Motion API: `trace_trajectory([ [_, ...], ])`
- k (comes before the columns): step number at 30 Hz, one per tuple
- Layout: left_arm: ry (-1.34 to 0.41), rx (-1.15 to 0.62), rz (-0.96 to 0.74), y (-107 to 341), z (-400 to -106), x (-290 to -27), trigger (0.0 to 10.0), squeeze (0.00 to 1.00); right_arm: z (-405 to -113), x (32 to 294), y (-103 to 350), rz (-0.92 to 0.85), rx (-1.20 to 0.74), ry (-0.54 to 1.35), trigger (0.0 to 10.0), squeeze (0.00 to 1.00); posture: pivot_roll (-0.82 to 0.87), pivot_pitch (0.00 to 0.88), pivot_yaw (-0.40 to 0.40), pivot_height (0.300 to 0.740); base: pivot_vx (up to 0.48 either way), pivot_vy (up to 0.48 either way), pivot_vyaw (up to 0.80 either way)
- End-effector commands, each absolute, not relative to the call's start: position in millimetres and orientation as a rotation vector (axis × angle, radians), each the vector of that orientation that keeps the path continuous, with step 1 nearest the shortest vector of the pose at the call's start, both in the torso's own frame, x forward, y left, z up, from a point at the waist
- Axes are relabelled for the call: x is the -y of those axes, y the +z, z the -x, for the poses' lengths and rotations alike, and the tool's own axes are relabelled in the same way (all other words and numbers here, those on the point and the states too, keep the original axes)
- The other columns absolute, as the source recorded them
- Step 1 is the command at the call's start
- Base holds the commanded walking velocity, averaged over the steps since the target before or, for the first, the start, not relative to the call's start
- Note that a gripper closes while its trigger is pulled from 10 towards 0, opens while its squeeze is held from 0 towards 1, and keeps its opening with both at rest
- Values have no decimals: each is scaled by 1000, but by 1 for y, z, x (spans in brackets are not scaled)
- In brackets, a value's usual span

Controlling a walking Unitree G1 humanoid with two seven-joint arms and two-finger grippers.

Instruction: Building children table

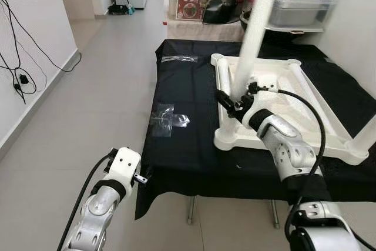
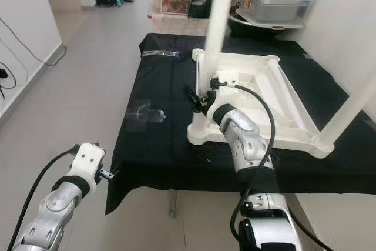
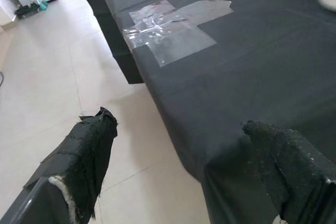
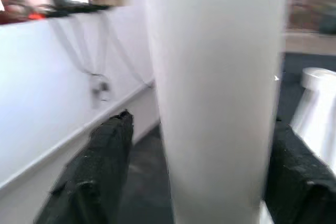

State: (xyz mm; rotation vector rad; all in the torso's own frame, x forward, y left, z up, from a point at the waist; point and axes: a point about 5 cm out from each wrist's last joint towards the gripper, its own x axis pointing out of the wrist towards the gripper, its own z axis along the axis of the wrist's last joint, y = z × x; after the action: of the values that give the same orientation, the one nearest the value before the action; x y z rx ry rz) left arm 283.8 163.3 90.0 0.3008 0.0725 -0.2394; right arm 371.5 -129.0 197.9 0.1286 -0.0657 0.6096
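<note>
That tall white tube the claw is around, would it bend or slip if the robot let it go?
The long white cylindrical table leg looks like rigid plastic, so it probably won't bend. It leans between the right claw's fingers, so if released it would likely topple onto the upside-down white plastic tabletop. Its smooth round surface may slip or roll.

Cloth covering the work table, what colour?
Plain black cloth, with clear plastic tape patches; shows best in the left eye view.

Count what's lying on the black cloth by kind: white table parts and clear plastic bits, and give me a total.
White tabletop, upside down: 1
White legs: 4, one in the right gripper standing tilted, one at the near right corner, two lying inside the tabletop along its left and right sides
Clear plastic pieces: 2, one near, one far
Total: 7
</note>
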Motion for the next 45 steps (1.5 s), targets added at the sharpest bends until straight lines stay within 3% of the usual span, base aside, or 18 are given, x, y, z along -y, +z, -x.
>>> trace_trajectory([
  [1, -247, -66, -304, 91, -285, -161, 10000, 0, -370, 103, 190, -122, 41, 725, 157, 0, 116, 0, -78, 740, 0, 0, 0],
  [8, -239, -61, -302, 92, -283, -163, 10000, 0, -370, 100, 185, -159, 39, 720, 0, 0, 124, 0, -83, 740, 0, 0, 0],
  [11, -235, -76, -303, 87, -277, -165, 10000, 0, -370, 109, 170, -158, -22, 559, 0, 0, 114, 0, -80, 740, 0, 0, 0],
  [12, -235, -81, -302, 85, -276, -165, 10000, 0, -374, 124, 156, -135, -100, 320, 0, 0, 111, 0, -76, 740, 0, 0, 0],
  [13, -235, -81, -302, 85, -276, -165, 10000, 0, -374, 124, 156, -135, -100, 320, 0, 0, 111, 0, -76, 740, 0, 0, 0],
  [14, -240, -83, -299, 85, -276, -163, 10000, 0, -371, 155, 136, -101, -198, -38, 0, 0, 102, 0, -70, 740, 0, 0, 0],
  [15, -240, -83, -299, 85, -276, -163, 10000, 0, -371, 155, 136, -101, -198, -38, 0, 0, 102, 0, -70, 740, 0, 0, 0],
  [16, -245, -82, -298, 85, -277, -161, 10000, 0, -358, 185, 121, -46, -232, -352, 0, 0, 100, 0, -68, 740, 0, 0, 0],
  [18, -245, -82, -298, 85, -277, -161, 10000, 0, -358, 185, 121, -46, -232, -352, 0, 0, 100, 0, -68, 740, 0, 0, 0],
  [20, -252, -79, -296, 87, -278, -160, 10000, 0, -334, 211, 109, 11, -244, -608, 0, 0, 94, 0, -59, 740, 0, 0, 0],
  [23, -253, -81, -297, 86, -278, -161, 10000, 0, -330, 210, 109, 20, -232, -608, 0, 0, 87, 0, -55, 740, 0, 0, 0],
  [24, -258, -88, -299, 84, -277, -162, 10000, 0, -333, 191, 120, 13, -185, -470, 10000, 0, 73, 0, -47, 740, 0, 0, 0],
  [27, -264, -90, -299, 84, -277, -160, 10000, 0, -338, 170, 136, -25, -94, -297, 10000, 0, 70, 0, -48, 740, 0, 0, 0],
  [28, -267, -89, -298, 84, -278, -159, 10000, 0, -340, 161, 144, -59, -57, -227, 10000, 1000, 71, 0, -49, 740, 0, 0, 0],
  [32, -266, -85, -294, 85, -279, -157, 10000, 0, -347, 146, 161, -83, -10, -81, 10000, 1000, 76, 0, -56, 740, 0, 0, 0],
  [33, -260, -81, -289, 86, -279, -157, 10000, 0, -360, 138, 183, -89, 38, 96, 10000, 0, 80, 0, -63, 740, 0, 0, 0],
  [39, -247, -87, -292, 83, -277, -162, 10000, 0, -376, 152, 217, -17, 134, 406, 10000, 0, 85, 0, -76, 740, 0, 0, 0],
  [45, -245, -81, -292, 85, -279, -159, 10000, 0, -374, 148, 207, 81, 76, 663, 10000, 0, 98, 0, -86, 740, 0, 0, 0],
])
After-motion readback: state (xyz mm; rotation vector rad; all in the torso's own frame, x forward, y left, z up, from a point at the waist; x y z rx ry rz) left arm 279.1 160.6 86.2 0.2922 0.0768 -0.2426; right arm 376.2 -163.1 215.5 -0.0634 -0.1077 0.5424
